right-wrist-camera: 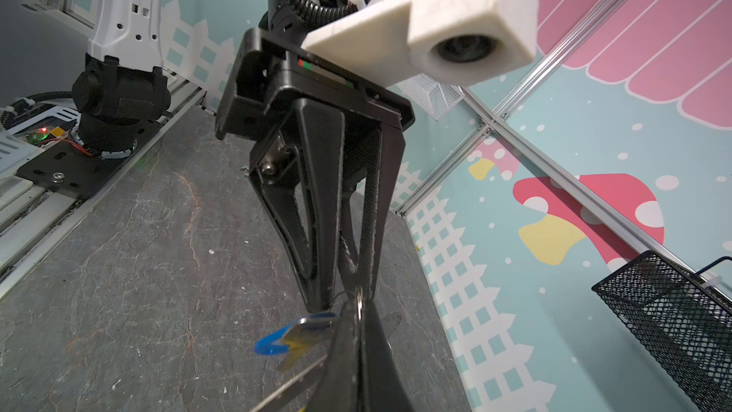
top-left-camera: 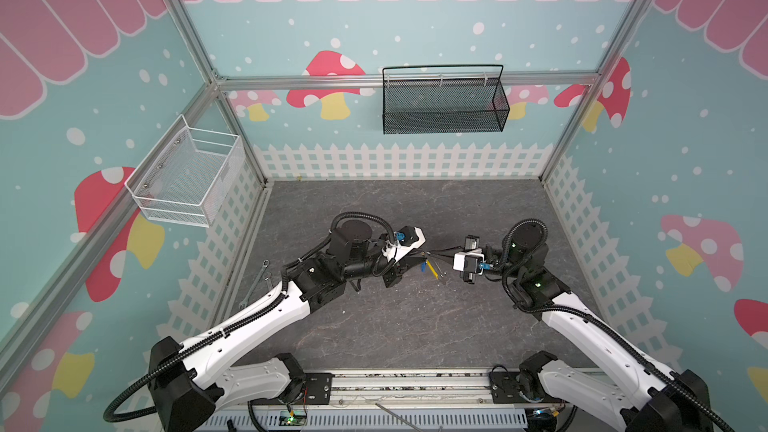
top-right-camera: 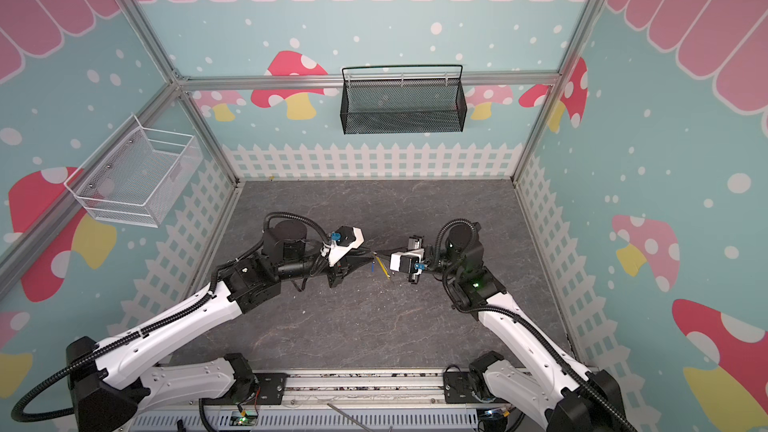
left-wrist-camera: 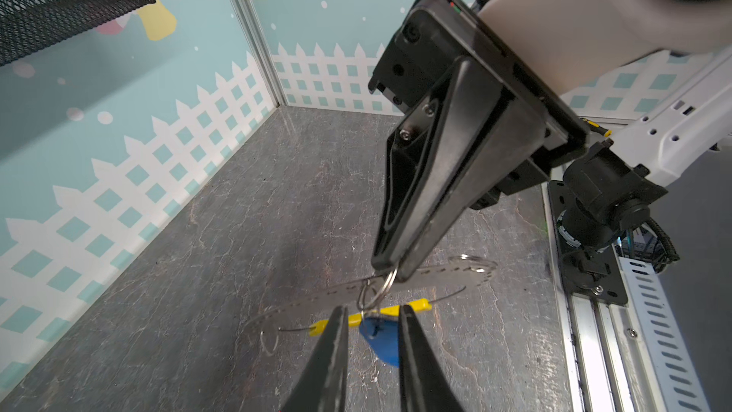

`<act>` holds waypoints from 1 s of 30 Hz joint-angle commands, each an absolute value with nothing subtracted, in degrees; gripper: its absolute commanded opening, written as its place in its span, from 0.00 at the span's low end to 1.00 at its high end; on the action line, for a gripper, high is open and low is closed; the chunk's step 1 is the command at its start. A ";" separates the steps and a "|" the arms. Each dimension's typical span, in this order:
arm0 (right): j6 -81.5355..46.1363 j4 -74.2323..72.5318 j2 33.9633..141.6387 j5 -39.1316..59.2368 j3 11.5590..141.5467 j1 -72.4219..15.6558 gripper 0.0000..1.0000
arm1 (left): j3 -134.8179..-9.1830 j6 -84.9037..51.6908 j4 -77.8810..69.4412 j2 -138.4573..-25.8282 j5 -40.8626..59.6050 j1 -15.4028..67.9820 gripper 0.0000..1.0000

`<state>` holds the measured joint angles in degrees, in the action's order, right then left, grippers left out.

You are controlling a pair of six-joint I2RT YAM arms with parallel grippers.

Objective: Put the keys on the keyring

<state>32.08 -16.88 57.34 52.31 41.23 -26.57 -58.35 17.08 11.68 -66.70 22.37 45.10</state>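
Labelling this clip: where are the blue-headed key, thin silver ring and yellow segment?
blue plastic-headed key [left-wrist-camera: 379,344], left wrist view, blue head.
thin silver metal ring [left-wrist-camera: 391,281], left wrist view, outer arc.
short yellow segment [left-wrist-camera: 418,305], left wrist view, exposed end.

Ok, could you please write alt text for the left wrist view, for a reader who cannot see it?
The right claw, reaching in over a dark stone-look table, pinches the silver keyring. A blue-headed key hangs close to the ring and shows between the open fingers of the left claw.
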 commanded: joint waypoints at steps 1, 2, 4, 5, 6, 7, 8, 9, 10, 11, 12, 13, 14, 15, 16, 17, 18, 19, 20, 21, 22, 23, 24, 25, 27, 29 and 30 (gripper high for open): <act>32.50 -18.28 56.34 52.91 40.25 -26.45 0.00 | -57.90 15.85 10.81 -67.73 23.87 44.66 0.19; 32.54 -18.28 56.25 52.91 40.25 -26.44 0.00 | -57.99 15.82 10.79 -67.98 23.93 44.65 0.18; 32.66 -18.32 56.01 52.83 40.13 -26.40 0.00 | -58.24 15.70 10.63 -68.50 24.32 44.65 0.13; 32.69 -18.33 55.91 52.82 40.08 -26.45 0.00 | -58.32 15.66 10.58 -68.73 24.54 44.65 0.10; 32.74 -18.40 55.79 52.90 39.93 -26.40 0.00 | -58.38 15.65 10.45 -68.81 24.73 44.65 0.08; 32.78 -18.57 55.70 53.03 39.82 -26.38 0.00 | -58.47 15.72 10.46 -68.95 24.96 44.65 0.06; 32.79 -18.76 55.52 53.17 39.58 -26.43 0.00 | -58.49 15.82 10.46 -69.04 25.22 44.65 0.04; 32.78 -19.09 55.38 53.47 39.40 -26.45 0.00 | -58.51 15.88 10.38 -69.08 25.28 44.58 0.02; 32.78 -19.53 55.20 53.74 39.15 -26.40 0.00 | -58.52 15.94 10.37 -69.17 25.52 44.49 0.01; 32.70 -19.99 55.11 53.85 38.91 -26.45 0.00 | -58.45 15.98 10.37 -69.17 25.82 44.39 0.00; 32.59 -20.36 54.95 53.88 38.76 -26.40 0.00 | -58.41 16.04 10.42 -69.17 26.39 44.23 0.00; 32.52 -20.72 54.93 53.96 38.62 -26.42 0.00 | -58.43 16.14 10.42 -69.21 27.13 44.13 0.00; 32.28 -21.24 54.88 54.08 38.43 -26.45 0.00 | -58.43 16.08 10.37 -69.29 27.94 43.99 0.00; 31.96 -21.93 54.84 54.14 38.26 -26.40 0.00 | -58.44 16.02 10.37 -69.42 28.82 43.90 0.00; 31.60 -22.72 54.79 54.38 38.07 -26.45 0.00 | -58.53 16.00 10.41 -69.58 29.45 43.86 0.00; 31.04 -23.71 54.81 54.78 37.76 -26.44 0.00 | -58.56 15.92 10.38 -69.77 30.29 43.78 0.00; 30.56 -24.64 54.88 55.22 37.51 -26.41 0.00 | -58.68 15.78 10.39 -70.08 31.09 43.77 0.00; 30.06 -25.52 54.87 55.69 37.29 -26.43 0.00 | -58.76 15.74 10.37 -70.29 31.57 43.77 0.00; 29.61 -26.27 54.84 56.14 37.11 -26.42 0.00 | -58.86 15.67 10.37 -70.61 32.16 43.77 0.00; 29.25 -27.01 54.84 56.65 36.85 -26.37 0.00 | -58.93 15.61 10.37 -70.87 32.63 43.70 0.00; 28.89 -27.61 54.84 56.98 36.59 -26.45 0.00 | -59.06 15.51 10.37 -71.08 32.85 43.68 0.00; 28.63 -28.10 54.76 57.27 36.41 -26.45 0.00 | -59.21 15.53 10.37 -71.39 33.28 43.68 0.00; 28.41 -28.42 54.82 57.54 36.32 -26.38 0.00 | -59.25 15.49 10.33 -71.58 33.65 43.68 0.00; 28.09 -28.84 54.78 57.70 36.21 -26.41 0.00 | -59.36 15.48 10.37 -71.84 33.82 43.68 0.00; 27.58 -29.75 54.83 58.08 35.87 -26.45 0.00 | -59.58 15.57 10.55 -72.31 34.68 43.59 0.00; 26.84 -30.87 55.15 58.31 35.47 -26.39 0.00 | -59.91 15.31 10.54 -72.88 35.64 43.59 0.00; 26.58 -31.36 55.32 58.42 35.34 -26.42 0.00 | -60.00 15.26 10.55 -73.11 36.19 43.59 0.00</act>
<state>28.49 -25.76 55.68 55.55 35.59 -26.17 -58.54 15.55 10.76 -71.59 32.82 43.38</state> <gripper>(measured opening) 0.047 0.050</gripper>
